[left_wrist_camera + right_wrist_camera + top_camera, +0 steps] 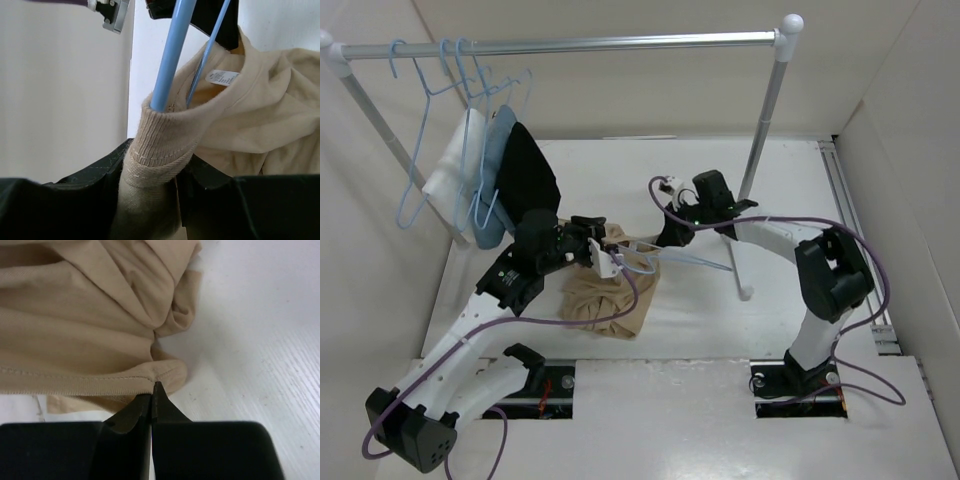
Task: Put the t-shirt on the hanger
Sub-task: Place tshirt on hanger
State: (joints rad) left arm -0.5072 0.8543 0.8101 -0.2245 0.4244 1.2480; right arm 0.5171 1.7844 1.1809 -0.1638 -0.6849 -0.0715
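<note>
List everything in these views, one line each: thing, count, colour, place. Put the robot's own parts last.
t-shirt: one, tan, bunched on the table at centre
hanger: one, light blue, its wires passing into the t-shirt's neck opening
rail: one, silver with white corner joints, across the back
spare hangers: several, exact count unclear, light blue, hooked at the rail's left end
white garment: one, hanging at the rail's left end
light-blue garment: one, hanging beside the white one
black garment: one, hanging to the right of those
table: one, white
left gripper: one, black, closed on the t-shirt's collar
right gripper: one, black, shut, tips at the t-shirt's collar
</note>
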